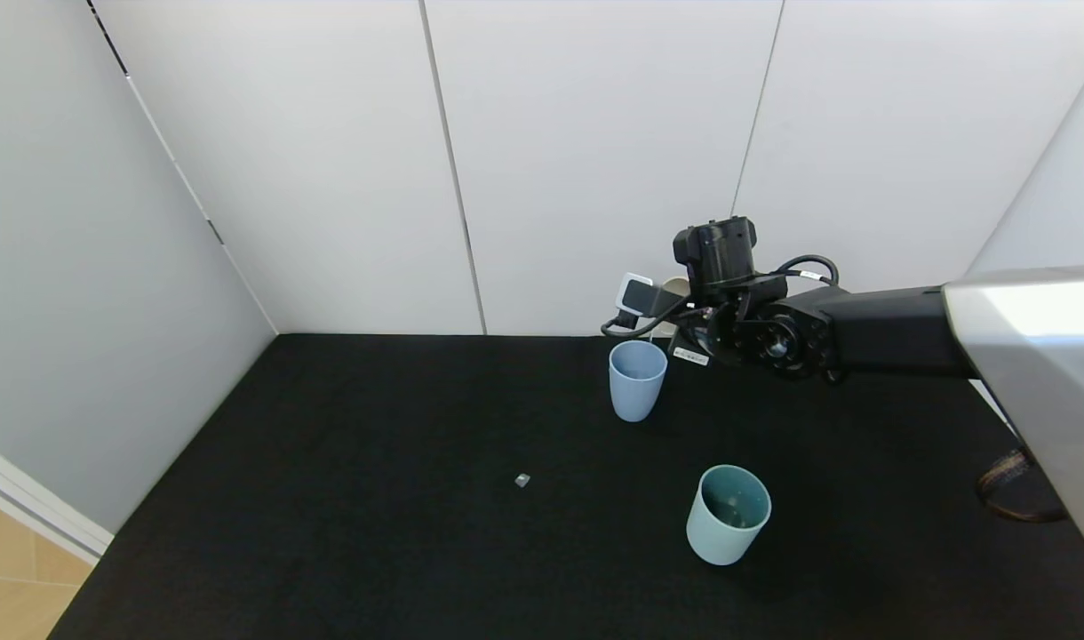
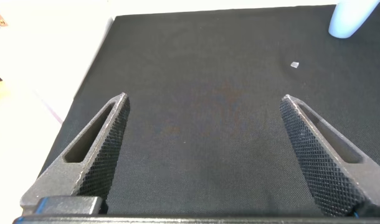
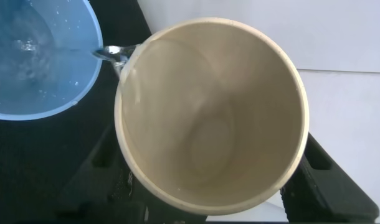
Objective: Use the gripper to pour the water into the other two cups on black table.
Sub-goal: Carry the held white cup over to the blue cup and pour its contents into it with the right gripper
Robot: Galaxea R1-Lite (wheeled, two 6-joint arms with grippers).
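Right gripper (image 1: 662, 307): I have it at the far right of the black table (image 1: 373, 498), just above and behind the periwinkle cup; its jaws are pinched on the cream-beige cup (image 3: 212, 115), one black finger (image 3: 330, 183) showing on each side of the cup's wall in the right wrist view.
Cream-beige cup: tipped over on its side, mouth toward the wrist camera, rim just beside the periwinkle cup's rim.
Water (image 3: 112, 53): I see a thin clear stream leaving the lip of the cream-beige cup and running into the periwinkle cup, where more water ripples at the bottom.
Periwinkle cup (image 1: 636, 380): upright on the table, under the pouring lip.
Teal cup (image 1: 727, 514): upright, nearer to me and well apart from the periwinkle cup; I cannot tell whether it holds water.
Grey speck (image 1: 522, 480): on the bare cloth, left of both cups.
Left gripper (image 2: 202, 155): hovering over bare table, fingers spread wide, holding nothing.
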